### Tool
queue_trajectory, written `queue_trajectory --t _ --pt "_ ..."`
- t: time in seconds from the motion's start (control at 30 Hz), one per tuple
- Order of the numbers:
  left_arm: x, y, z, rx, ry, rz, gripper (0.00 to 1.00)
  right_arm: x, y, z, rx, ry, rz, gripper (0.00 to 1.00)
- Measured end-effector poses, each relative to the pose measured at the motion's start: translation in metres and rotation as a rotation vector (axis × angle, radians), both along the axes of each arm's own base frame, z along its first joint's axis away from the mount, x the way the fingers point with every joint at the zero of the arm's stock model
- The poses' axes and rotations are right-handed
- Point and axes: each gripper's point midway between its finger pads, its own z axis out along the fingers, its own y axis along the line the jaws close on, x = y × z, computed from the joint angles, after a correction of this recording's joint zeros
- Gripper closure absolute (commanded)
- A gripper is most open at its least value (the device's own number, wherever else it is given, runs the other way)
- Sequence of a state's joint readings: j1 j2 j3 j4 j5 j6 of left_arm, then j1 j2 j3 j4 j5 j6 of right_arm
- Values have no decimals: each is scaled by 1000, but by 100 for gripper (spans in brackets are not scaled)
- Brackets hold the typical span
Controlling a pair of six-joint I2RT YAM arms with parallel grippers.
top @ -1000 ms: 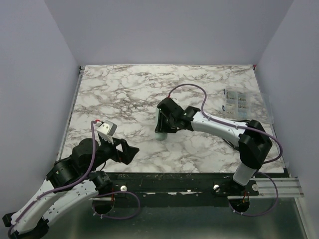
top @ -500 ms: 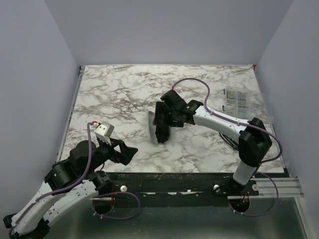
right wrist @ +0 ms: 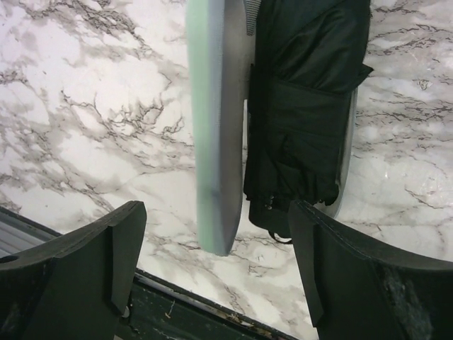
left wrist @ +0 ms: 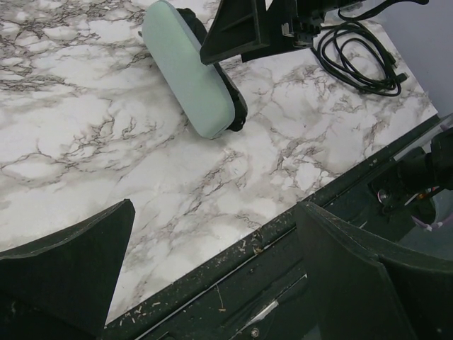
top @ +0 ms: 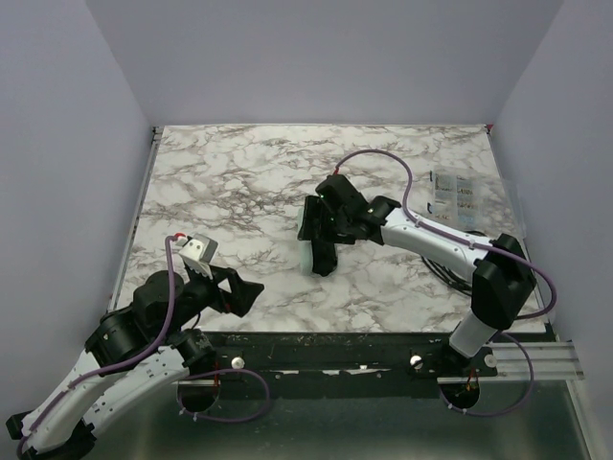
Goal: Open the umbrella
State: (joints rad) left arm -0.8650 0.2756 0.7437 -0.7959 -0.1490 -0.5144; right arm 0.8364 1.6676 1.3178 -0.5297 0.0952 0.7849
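Note:
The umbrella [right wrist: 304, 106] is folded, black, and lies in one half of a mint-green clamshell case. The case lid [right wrist: 216, 127] stands up on edge beside it. In the top view the umbrella [top: 326, 256] and the case [top: 307, 257] sit at the table's middle. My right gripper [top: 321, 228] hovers just above them, open and empty, its fingers [right wrist: 85, 283] wide apart over the case's near end. My left gripper [top: 244, 292] is open and empty near the front edge, left of the case [left wrist: 187, 71].
A coiled black cable [left wrist: 354, 57] lies right of the case, under the right arm. A clear packet [top: 455, 199] lies at the table's right edge. The table's black front rail [left wrist: 233, 255] runs below my left gripper. Purple walls enclose the table.
The case lid has swung up and open, showing the umbrella inside. My right gripper has let go and drawn up a little. The left arm has barely moved.

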Motion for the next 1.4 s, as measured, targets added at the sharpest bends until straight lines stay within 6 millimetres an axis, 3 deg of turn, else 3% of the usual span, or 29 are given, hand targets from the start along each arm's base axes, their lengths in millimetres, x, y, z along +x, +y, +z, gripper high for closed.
queue_trajectory --t 0.4,0.6,0.9,1.13,1.4 --pt "3 0 -3 11 11 18 1 11 -9 -22 -85 -30 -24 14" --pt "5 3 -5 22 18 34 1 12 -18 -46 -159 -35 3 16" --pt "9 8 -6 29 16 73 1 22 -13 -87 -264 -4 56 19" --pt "11 12 -4 22 8 97 1 30 -5 -74 -269 -8 65 34" --pt "11 13 -4 19 5 100 2 32 1 -83 -275 27 54 32"
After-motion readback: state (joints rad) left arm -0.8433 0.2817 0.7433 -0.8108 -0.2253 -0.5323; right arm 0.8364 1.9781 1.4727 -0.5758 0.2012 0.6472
